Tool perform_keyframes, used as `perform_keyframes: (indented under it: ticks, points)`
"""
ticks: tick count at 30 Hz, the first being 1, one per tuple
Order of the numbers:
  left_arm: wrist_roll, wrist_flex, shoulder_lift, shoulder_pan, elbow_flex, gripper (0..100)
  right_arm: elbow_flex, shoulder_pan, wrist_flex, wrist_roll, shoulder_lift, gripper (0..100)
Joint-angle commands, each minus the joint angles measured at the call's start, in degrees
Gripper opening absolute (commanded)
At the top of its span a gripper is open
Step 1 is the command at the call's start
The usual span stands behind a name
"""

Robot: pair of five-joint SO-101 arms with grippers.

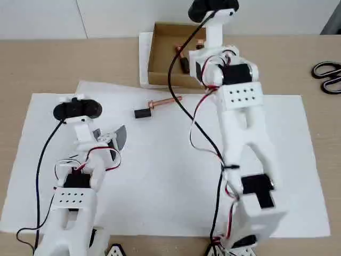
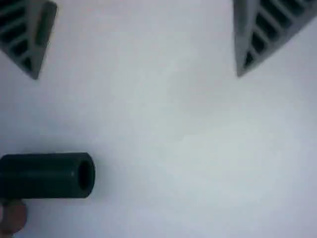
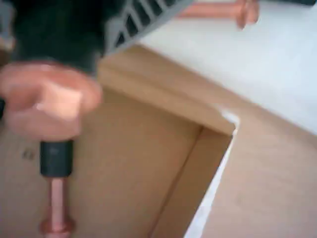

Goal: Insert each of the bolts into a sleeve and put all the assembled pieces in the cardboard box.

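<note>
A loose black sleeve (image 1: 141,113) lies on the white paper (image 1: 160,176), with a copper bolt (image 1: 165,101) beside it. The sleeve (image 2: 47,176) also lies ahead of my left gripper (image 2: 136,74), which stands open and holds nothing. That left gripper (image 1: 110,134) hovers over the paper, short of the sleeve. My right gripper (image 1: 198,53) hangs over the cardboard box (image 1: 160,32), shut on a bolt with a sleeve on it (image 3: 49,104). Another assembled piece (image 3: 56,193) lies on the box floor. The loose bolt (image 3: 218,10) shows outside the box.
The box stands on a white board (image 1: 143,58) at the back of the table. Scissors (image 1: 327,74) lie at the far right edge. The right arm (image 1: 242,122) stretches across the right side of the paper.
</note>
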Motion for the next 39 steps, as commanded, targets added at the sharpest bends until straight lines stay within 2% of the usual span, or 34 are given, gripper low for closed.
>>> perform_keyframes:
  ticks: [1,12,20,27,39]
  points:
    - [0.26,-2.55,-1.05,0.44,-0.04,24,-11.6,-0.4,-2.42,0.44,7.08,0.4]
    - [0.26,-2.81,-1.05,0.53,-0.04,24,-39.21,-0.48,-6.73,-2.37,30.9,0.4]
    - [0.26,-4.22,-1.05,0.53,0.13,24,-51.43,-2.24,-9.36,-2.55,42.86,0.4]
    - [0.26,-4.22,-1.05,0.53,0.13,24,-57.14,-4.88,-15.16,-2.55,50.15,0.4]
    - [0.26,-4.22,-1.05,0.53,0.13,24,-57.49,-5.76,-23.08,-2.46,56.66,0.7]
